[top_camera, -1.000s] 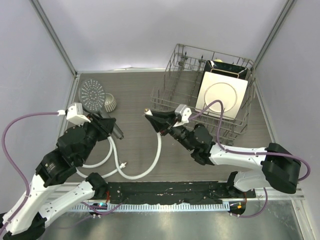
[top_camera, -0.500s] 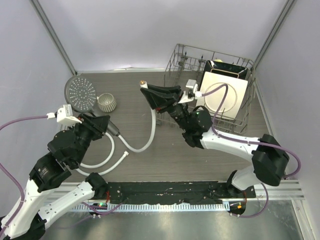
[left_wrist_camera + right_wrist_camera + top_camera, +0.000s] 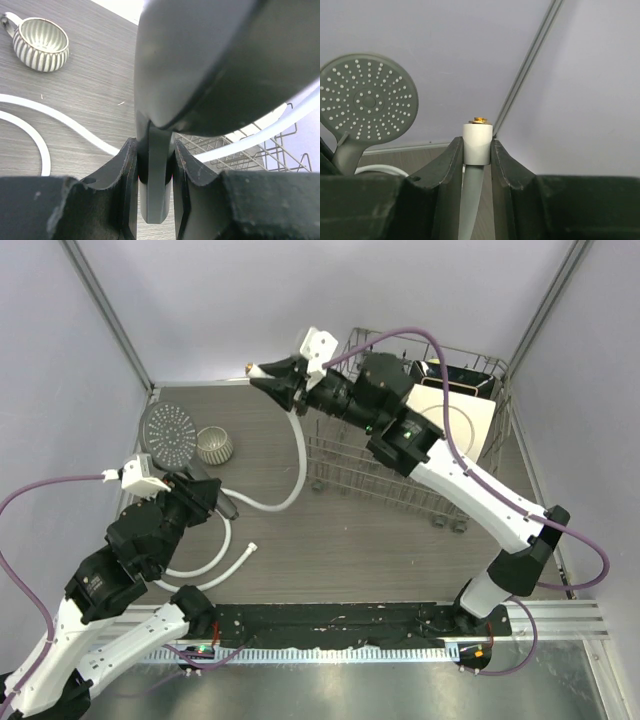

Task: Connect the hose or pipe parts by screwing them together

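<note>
**Left side.** The left gripper (image 3: 155, 167) is clamped narrow on the straight handle (image 3: 228, 504) of the grey shower head (image 3: 172, 430). The head is held above the table (image 3: 380, 540) at the left rear, its perforated face turned upward. Over the last second it has shifted only slightly. The handle's connecting end points down and to the right. The ribbed cup (image 3: 213, 445) stands just beside the head, untouched.

**Centre.** The white hose (image 3: 300, 455) loops on the table below the left gripper. One small end (image 3: 253, 549) lies loose on the table. The rest of the hose rises in a long curve toward the rear.

**Right side.** The right gripper (image 3: 477, 150) is closed on the hose just behind its end fitting (image 3: 479, 120), which protrudes past the fingertips. A second ago this gripper was low at mid-table, in front of the dish rack (image 3: 400, 480). It has since swung up and back, to the rear wall above the rack's left corner, drawing the hose up with it.

**Assessment.** Both parts are secured and lifted, so the work has passed from pick-up to presentation. The fitting and the handle end remain well apart and not on a common line. They must be aligned before threading can begin. The curving rising hose may resist that turn.
</note>
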{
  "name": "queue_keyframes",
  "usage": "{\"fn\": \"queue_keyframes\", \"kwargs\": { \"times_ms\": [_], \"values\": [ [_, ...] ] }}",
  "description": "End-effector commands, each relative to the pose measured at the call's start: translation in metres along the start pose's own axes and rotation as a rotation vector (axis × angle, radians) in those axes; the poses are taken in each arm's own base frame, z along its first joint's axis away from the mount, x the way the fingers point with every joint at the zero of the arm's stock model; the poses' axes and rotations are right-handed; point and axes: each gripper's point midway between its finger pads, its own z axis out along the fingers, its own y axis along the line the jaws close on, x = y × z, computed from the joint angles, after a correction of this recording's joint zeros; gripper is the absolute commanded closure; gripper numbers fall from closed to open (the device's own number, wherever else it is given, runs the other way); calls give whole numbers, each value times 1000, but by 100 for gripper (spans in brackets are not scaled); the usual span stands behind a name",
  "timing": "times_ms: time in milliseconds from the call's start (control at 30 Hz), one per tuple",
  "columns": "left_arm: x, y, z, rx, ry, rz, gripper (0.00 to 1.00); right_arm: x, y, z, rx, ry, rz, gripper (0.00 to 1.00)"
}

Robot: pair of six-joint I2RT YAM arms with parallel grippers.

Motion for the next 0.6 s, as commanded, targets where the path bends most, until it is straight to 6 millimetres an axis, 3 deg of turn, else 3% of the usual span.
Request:
{"fn": "queue_keyframes", "kwargs": {
  "times_ms": [0,100,133,167,200,267,300,333,400,433,467,533,567],
  "values": [
    [-20,-2,-4,13,-75,-31,100,-16,-6,-8,-54,117,-24,99],
    [-19,-2,-4,13,-82,-33,100,-25,8,-13,-81,24,137,99],
    [-19,-2,-3,12,-84,-30,100,-67,2,-12,-65,-198,154,99],
    [-19,-4,-1,14,-84,-31,100,-37,16,-17,-109,-214,241,99],
    [-17,-5,2,11,-79,-25,100,-46,14,-21,-130,-289,373,99],
    [-15,-9,4,20,-69,-22,100,-72,3,-19,-121,-405,397,99],
    [-13,-10,6,20,-64,-19,100,-64,0,-11,-105,-404,417,99],
    [-12,-11,7,19,-60,-21,100,-78,-4,-13,-106,-479,458,99],
    [-11,-11,8,20,-54,-26,100,-86,-10,-14,-108,-541,476,99],
    [-11,-11,7,25,-55,-31,100,-79,-12,-8,-97,-506,471,99],
    [-11,-11,7,27,-56,-38,100,-85,-14,-7,-91,-507,462,99],
    [-14,-12,4,33,-63,-44,100,-93,-9,-15,-127,-529,432,99],
    [-21,-15,2,40,-75,-49,100,-86,-1,-17,-151,-505,386,99]
  ]
}}
